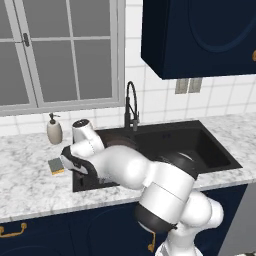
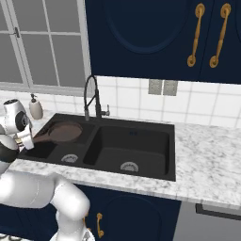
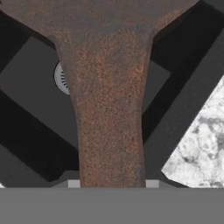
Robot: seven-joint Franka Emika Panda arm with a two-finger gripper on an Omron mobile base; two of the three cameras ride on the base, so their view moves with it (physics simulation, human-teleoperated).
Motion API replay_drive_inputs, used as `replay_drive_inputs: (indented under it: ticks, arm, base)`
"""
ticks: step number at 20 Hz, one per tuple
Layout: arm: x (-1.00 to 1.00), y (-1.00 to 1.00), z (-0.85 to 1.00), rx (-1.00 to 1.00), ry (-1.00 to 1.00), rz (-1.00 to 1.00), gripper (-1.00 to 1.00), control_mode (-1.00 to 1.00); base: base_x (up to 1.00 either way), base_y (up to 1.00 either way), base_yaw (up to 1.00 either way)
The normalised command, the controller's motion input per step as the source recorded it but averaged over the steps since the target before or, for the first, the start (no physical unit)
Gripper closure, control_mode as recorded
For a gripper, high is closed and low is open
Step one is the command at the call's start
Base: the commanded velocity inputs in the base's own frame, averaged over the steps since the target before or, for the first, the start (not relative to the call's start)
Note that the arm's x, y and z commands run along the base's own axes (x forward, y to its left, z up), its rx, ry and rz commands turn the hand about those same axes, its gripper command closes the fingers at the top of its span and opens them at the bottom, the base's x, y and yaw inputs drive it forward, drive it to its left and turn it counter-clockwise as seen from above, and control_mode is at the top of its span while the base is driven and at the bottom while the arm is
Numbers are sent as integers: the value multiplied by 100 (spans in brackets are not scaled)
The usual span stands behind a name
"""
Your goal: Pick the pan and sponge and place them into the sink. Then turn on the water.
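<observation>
Gripper clamped on the pan handle: hand view has the rusty-brown handle running straight up from between the finger tips and widening into the pan body at the top edge.

Pan is held over the left basin of the sink, handle pointing toward the sink's left edge, where the hand is. Pan body sits toward the back of that basin, raised above the floor; can't tell if it touches the rim. Left basin's round metal drain is visible below the pan, partly covered by the handle in the hand view.

Sponge lies flat on the marble counter, just beside the sink's left edge and right next to the hand, green-grey face up with the yellow layer showing at the side.

Right basin holds just its own drain.

Faucet stands at the sink's back edge, near the divider between the basins. Soap dispenser is upright on the counter behind the sponge, near the back edge under the window.
</observation>
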Motion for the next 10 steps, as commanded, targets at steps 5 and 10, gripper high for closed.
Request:
replay_drive_inputs:
  ticks: [5, 10]
  arm:
    - [8, -42, -33, 1, -2, 0, 100, -100]
    - [0, -44, -33, 11, -10, 0, 100, -100]
  base:
    - [0, 0, 0]
    - [0, 0, 0]
